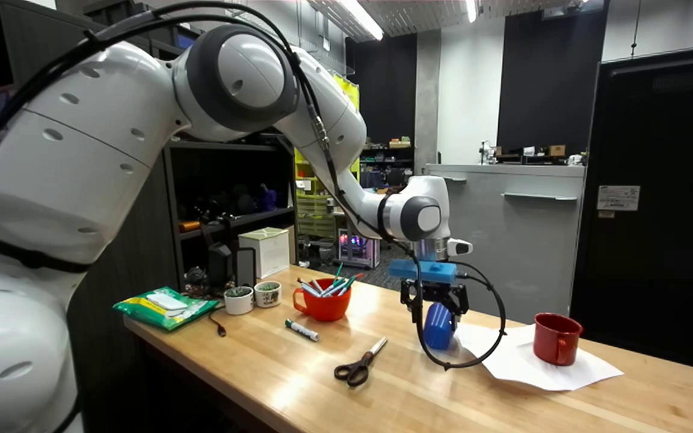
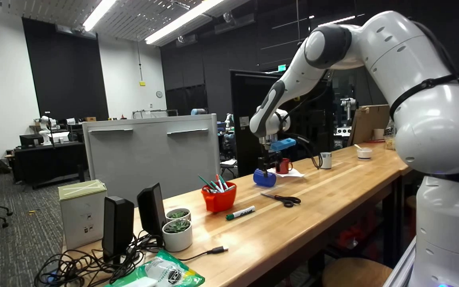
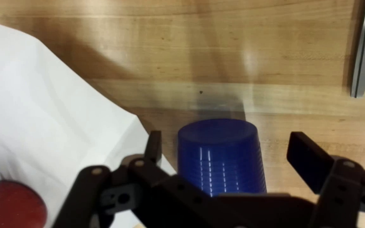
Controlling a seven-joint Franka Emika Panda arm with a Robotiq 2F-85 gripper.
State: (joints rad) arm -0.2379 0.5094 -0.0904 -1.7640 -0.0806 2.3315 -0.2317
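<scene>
A ribbed blue cup [image 3: 220, 158] lies tipped on the wooden table, its closed end showing in the wrist view. It appears in both exterior views too, below the black gripper [image 1: 437, 316]. Seen from the wrist, my gripper [image 3: 225, 144] stands open with one finger on each side of the cup. Gaps show between the cup and both fingers, the wider one on the right. The cup's lower part is hidden behind the gripper's body. Close by, a sheet of white paper [image 3: 59, 104] bears a dark red mug [image 1: 557, 340].
Scissors [image 1: 355, 370] and a green-capped marker [image 1: 302, 330] lie on the table, near an orange-red mug [image 1: 322, 308] of pens. Further along are potted plants [image 2: 177, 235], black speakers [image 2: 118, 227] and a green bag [image 1: 166, 307]. A white mug [image 2: 326, 160] stands past the paper.
</scene>
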